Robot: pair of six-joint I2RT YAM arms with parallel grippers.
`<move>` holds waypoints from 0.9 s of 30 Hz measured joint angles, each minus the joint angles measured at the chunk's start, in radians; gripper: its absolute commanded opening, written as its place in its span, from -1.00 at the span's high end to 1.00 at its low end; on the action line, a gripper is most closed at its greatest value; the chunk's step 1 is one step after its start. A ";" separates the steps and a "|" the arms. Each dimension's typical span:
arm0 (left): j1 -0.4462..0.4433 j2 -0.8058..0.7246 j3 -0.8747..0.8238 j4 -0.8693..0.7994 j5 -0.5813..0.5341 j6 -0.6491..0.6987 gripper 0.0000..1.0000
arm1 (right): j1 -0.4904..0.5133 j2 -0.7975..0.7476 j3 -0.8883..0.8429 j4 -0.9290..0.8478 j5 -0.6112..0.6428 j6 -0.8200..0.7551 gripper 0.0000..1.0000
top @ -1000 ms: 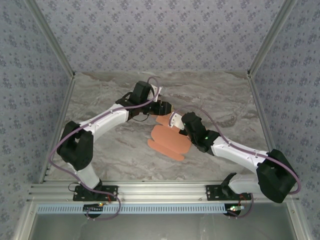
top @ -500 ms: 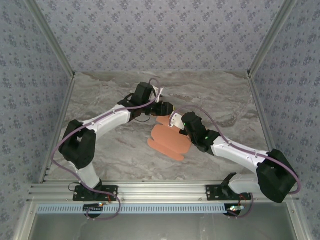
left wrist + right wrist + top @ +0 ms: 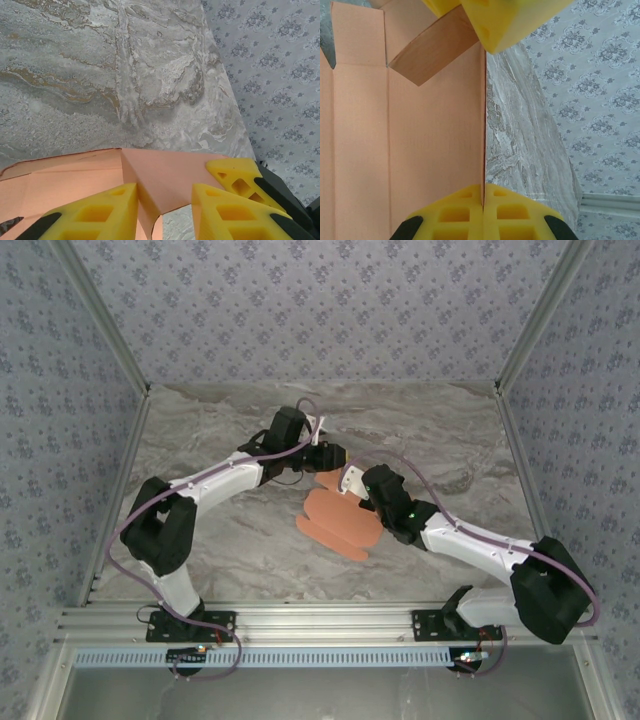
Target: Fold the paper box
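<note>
Narrowing over the last second, our left tool (image 3: pixel 337 454) stands part-open astride the raised far flap of the paper box (image 3: pixel 338 523), flat at mid-worktop (image 3: pixel 220 525). Our right tool (image 3: pixel 350 480) clamps its right edge, so we judge the fold the left arm's.

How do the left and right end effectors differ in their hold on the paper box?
The right end effector is shut on the edge of the paper box; the left end effector stands open astride a raised flap. The left sits farther from the bases than the right. Both have yellow tips.
</note>
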 measured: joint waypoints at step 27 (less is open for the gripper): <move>0.082 -0.370 -0.406 0.054 -0.069 0.225 -0.05 | -0.058 -0.033 0.168 -0.274 -0.167 0.132 0.95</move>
